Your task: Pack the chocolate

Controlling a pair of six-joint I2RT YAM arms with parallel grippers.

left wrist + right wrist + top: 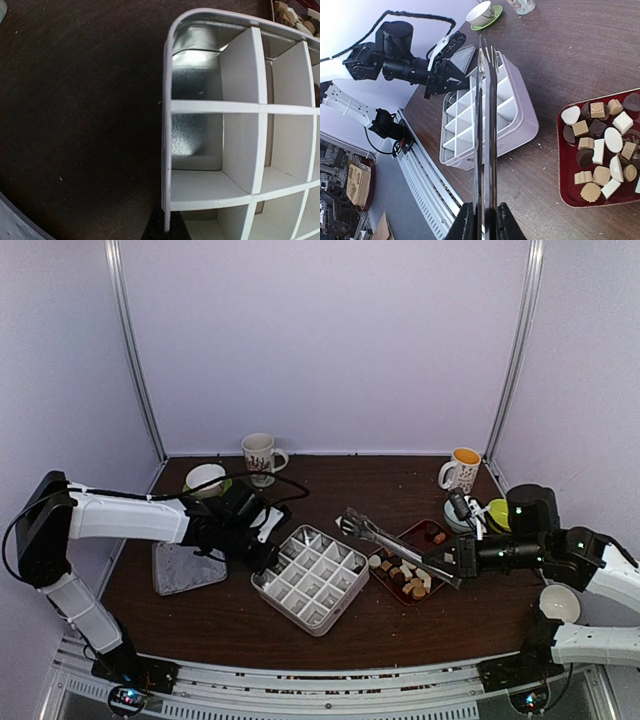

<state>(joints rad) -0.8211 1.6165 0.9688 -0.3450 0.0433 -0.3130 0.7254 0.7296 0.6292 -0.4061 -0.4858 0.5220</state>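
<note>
- Metal tongs (pixel 485 125) are sitting clamped in my right claw (pixel 484 222); the fingers are squeezing the handle end and the two blades are lying almost together.
- From my right wrist the blades are running straight out over the white divided box (pixel 520 120) and hiding a strip of its compartments. From overhead the toothed tips are showing just past the box's far right edge.
- Chocolate (pixel 602 145) in dark brown, tan and white is lying heaped in the red tray (pixel 562 175), just right of the box. The frame is cutting off the tray's right side.
- Overhead, my right arm is covering part of the tray, so some pieces there are hidden.
- My left claw (pixel 434 89) is staying out of plain sight: its own camera is catching only a dark sliver at the bottom edge, against the box wall. It is closed, and I cannot tell whether it is pinching the wall.
- That left view is cropping the box to a few cells, with a few chocolates peeking in at the top right corner.
</note>
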